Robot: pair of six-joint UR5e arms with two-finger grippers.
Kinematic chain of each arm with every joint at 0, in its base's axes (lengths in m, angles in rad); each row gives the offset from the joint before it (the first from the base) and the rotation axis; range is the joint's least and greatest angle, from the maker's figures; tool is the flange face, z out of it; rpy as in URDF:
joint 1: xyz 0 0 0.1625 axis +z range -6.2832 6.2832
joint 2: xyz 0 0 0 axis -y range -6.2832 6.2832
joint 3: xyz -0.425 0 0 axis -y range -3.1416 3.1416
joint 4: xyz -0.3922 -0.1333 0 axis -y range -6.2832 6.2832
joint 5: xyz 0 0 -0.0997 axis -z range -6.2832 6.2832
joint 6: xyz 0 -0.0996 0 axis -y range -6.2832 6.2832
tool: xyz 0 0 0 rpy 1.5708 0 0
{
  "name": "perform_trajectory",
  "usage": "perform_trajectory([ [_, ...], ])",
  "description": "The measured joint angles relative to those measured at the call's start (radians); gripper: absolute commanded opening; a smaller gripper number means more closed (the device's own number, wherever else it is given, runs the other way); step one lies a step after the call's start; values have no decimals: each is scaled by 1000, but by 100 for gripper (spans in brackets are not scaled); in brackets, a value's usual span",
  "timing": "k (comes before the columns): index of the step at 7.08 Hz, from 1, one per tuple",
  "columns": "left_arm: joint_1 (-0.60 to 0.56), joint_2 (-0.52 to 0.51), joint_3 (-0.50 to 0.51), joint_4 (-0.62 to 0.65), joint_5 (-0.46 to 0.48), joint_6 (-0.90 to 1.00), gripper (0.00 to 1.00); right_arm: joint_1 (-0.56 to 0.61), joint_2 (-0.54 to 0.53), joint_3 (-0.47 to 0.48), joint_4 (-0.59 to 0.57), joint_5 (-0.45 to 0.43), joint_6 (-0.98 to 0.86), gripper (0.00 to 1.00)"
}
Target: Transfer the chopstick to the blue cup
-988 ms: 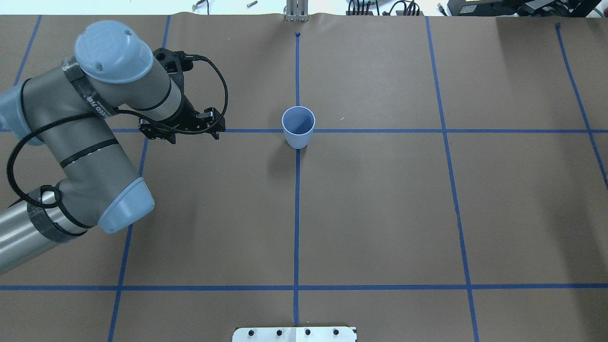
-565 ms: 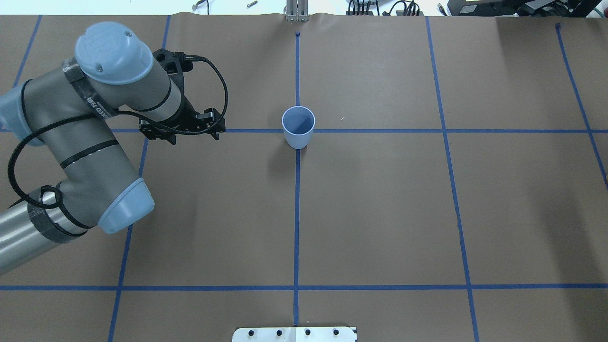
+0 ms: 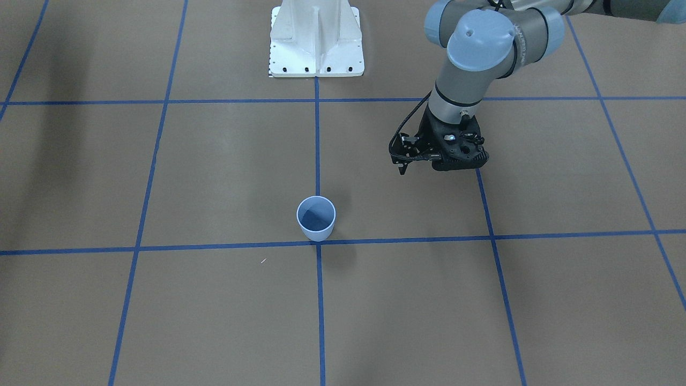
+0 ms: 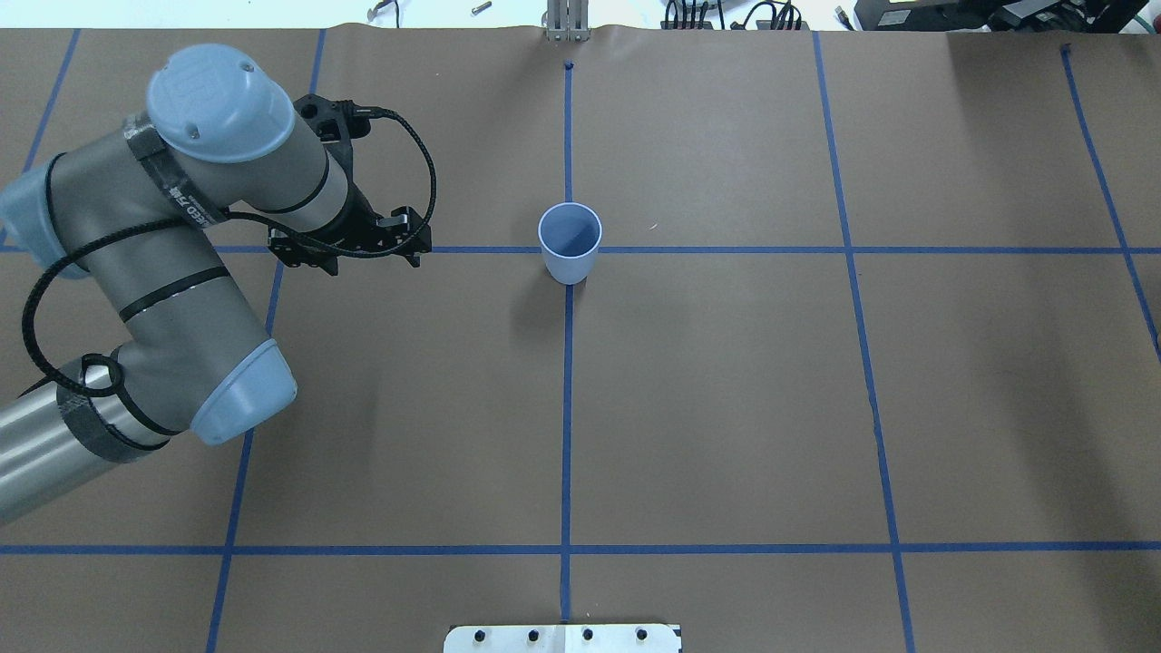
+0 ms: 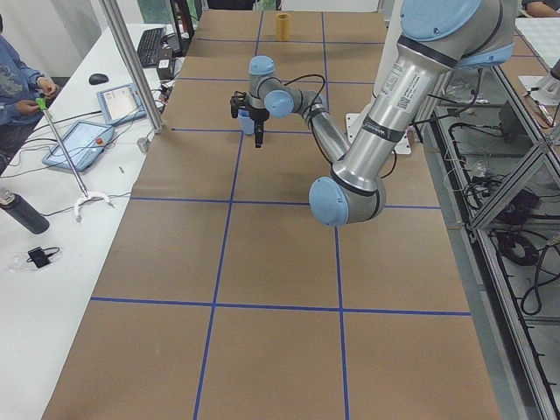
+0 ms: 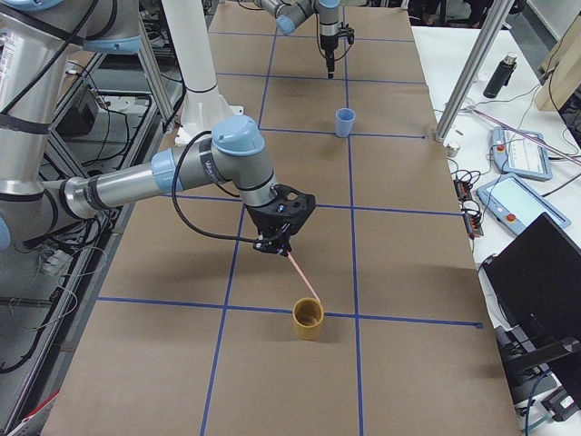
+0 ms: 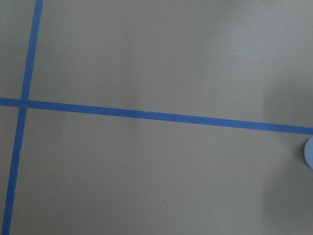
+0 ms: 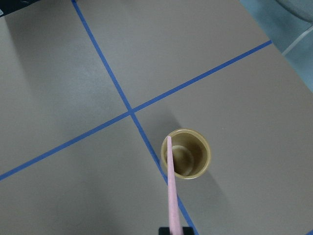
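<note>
The blue cup (image 4: 570, 240) stands upright and empty at the table's middle, also in the front view (image 3: 316, 217) and the right-side view (image 6: 344, 121). My left gripper (image 4: 349, 247) points down, to the left of the cup and apart from it; it is open. My right gripper (image 6: 270, 245) is shut on the pink chopstick (image 8: 171, 186). The stick slants down from it, its tip at the rim of a yellow cup (image 8: 187, 154). The right arm shows in neither the overhead nor the front view.
The yellow cup (image 6: 308, 318) stands far to the right of the blue cup. The white robot base plate (image 3: 316, 37) sits at the table's near edge. A bench with tablets (image 5: 79, 144) and a metal post (image 5: 131, 66) lie beyond the far edge.
My left arm has shifted only a few pixels in the overhead view. The blue cup has not moved.
</note>
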Motion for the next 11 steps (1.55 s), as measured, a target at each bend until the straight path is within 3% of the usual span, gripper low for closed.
perform_trajectory([
  [3,0,-1,-1,-2,-2,6,98,-157,281,9,-193,14,108,0],
  [7,-27,0,18,-5,-5,73,98,-538,834,-57,-437,11,649,0],
  [9,-82,26,50,-8,-28,182,98,-677,1030,-172,-432,16,816,0],
  [11,-132,91,66,-61,-93,271,98,-737,1151,-359,-259,61,950,0],
])
